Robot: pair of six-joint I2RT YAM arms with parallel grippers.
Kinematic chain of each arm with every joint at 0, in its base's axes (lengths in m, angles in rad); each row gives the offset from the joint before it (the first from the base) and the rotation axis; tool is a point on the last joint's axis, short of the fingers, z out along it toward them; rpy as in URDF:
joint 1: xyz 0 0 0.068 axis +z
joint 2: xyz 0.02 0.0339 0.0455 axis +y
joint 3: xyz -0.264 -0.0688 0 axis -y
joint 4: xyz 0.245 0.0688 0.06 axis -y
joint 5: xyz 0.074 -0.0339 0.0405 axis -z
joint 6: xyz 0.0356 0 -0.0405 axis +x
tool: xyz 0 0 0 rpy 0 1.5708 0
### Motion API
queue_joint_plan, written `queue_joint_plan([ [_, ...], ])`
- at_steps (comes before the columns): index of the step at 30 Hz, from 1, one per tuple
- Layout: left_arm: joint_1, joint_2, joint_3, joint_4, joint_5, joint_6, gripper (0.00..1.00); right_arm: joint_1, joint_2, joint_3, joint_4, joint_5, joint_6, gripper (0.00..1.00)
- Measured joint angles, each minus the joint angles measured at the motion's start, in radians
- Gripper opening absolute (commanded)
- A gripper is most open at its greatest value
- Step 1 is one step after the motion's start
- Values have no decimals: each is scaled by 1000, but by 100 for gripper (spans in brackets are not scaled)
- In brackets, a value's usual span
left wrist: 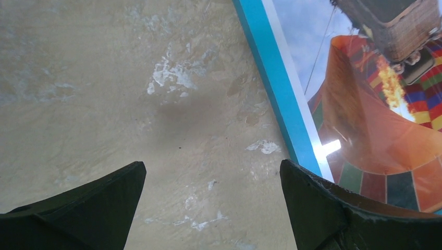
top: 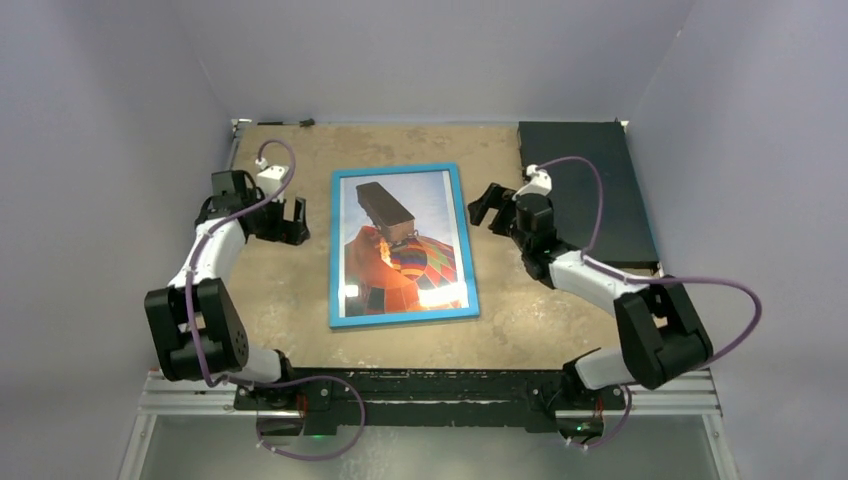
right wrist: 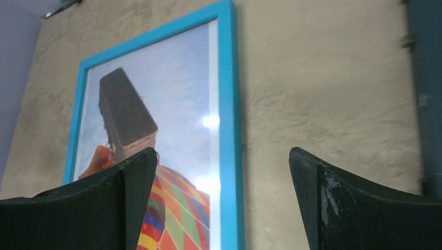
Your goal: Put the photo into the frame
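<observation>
Arm bases: the arm bases (top: pixel 300 392) are sitting at the near edge of the table (top: pixel 270 300), with the left arm reaching up the left side and the right arm up the right.
Frame: the frame (top: pixel 334 250) is lying flat and blue front up in the middle of the table, between the two arms, with one short edge facing the bases.
Photo: the photo (top: pixel 400 250) is showing inside the blue border, balloon toward the near end and basket toward the far end. It is looking seated, so I am judging the task as good as done.
Long axis: it is running near to far, leaning slightly, so the long sides are facing the grippers.
Left gripper: the left gripper (top: pixel 288 222) is hanging released and empty off the left long side, with the frame lying to its right. Its wrist view is showing bare table between the fingers (left wrist: pixel 94 208).
Right gripper: the right gripper (top: pixel 486 207) is spread wide, gripping nothing, by the far part of the right long side, with the frame lying to its left.
Nearer arm: from overhead the right one is looking slightly closer to the blue edge.
Mat: a dark mat (top: pixel 585 190) is lying in the far right corner, apart from the frame.
</observation>
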Motion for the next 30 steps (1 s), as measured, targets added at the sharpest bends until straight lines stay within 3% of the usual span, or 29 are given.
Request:
queue_joint_plan([
  [7, -36, 97, -196, 304, -34, -77, 100, -166, -111, 2, -126, 96, -72, 99],
  [15, -47, 74, -451, 803, -42, -217, 100, -349, -143, -18, -173, 135, -106, 99],
  [22, -56, 136, -693, 1424, -23, -326, 100, -380, -226, -276, 127, 252, -195, 99],
  [30, -72, 211, -752, 1717, -56, -357, 100, -380, -95, -463, 621, 336, -344, 99],
])
